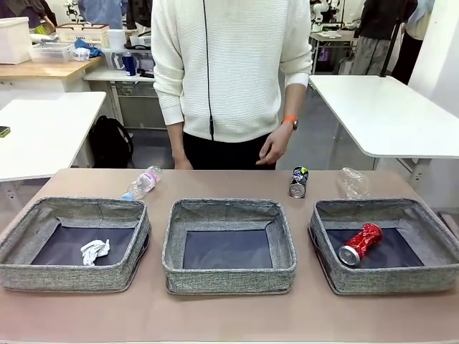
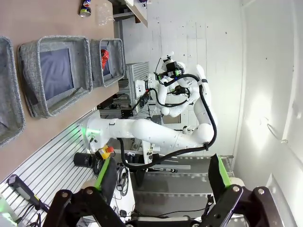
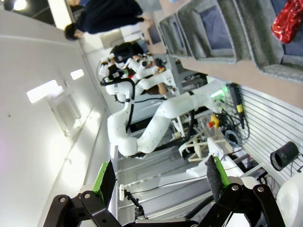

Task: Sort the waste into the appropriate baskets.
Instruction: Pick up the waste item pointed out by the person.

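Three grey baskets stand in a row on the brown table. The left basket [image 1: 72, 276] holds a white paper wad [image 1: 95, 251], the middle basket [image 1: 229, 276] shows only its dark bottom, and the right basket [image 1: 387, 281] holds a dented red can [image 1: 360, 244]. Behind them on the table lie a clear bottle [image 1: 143, 183], a dark can [image 1: 298, 181] and a clear plastic cup [image 1: 353, 183]. My left gripper [image 2: 162, 176] is open and held off the table, away from the baskets [image 2: 29, 75]. My right gripper [image 3: 161, 180] is open too, far from the red can [image 3: 289, 21].
A person in a white sweater stands at the table's far edge, one hand [image 1: 276, 147] hanging just behind the dark can. White tables [image 1: 387, 115] and a black backpack [image 1: 111, 142] stand farther back. Each wrist view shows the other white arm [image 2: 180, 137] beside the table.
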